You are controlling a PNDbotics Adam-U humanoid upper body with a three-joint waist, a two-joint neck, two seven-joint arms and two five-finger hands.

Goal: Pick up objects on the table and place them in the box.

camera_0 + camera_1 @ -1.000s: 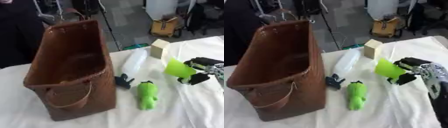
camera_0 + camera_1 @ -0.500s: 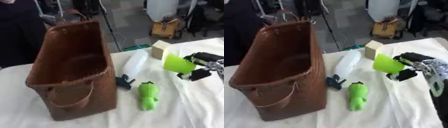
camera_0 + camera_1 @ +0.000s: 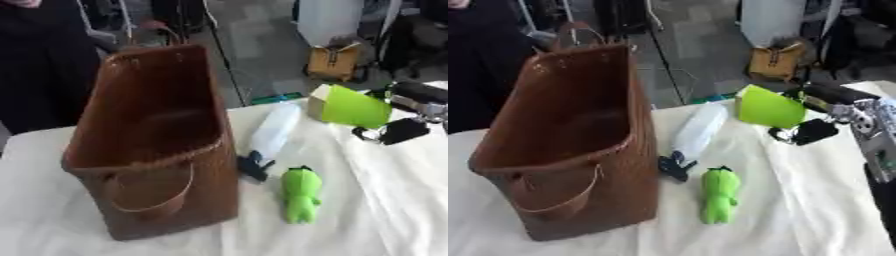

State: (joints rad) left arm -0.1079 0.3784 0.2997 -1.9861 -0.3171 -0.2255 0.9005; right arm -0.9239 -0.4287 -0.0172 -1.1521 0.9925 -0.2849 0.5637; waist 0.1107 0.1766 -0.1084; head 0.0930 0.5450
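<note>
Above table's right edge, right hand (image 3: 820, 112) grips green cup (image 3: 770, 107).

Your right hand (image 3: 826, 116) now holds the bright green cup (image 3: 768, 108) higher above the table than one second ago, and nearer to the pale block (image 3: 318, 98), more toward the brown basket (image 3: 156, 145).

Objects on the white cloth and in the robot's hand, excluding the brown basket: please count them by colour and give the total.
Green: 2, the green cup in the right hand and the green toy lying on the cloth.
White or clear: 1, the bottle lying beside the basket.
Pale cream: 1, the small block behind the cup.
Total: 4
</note>
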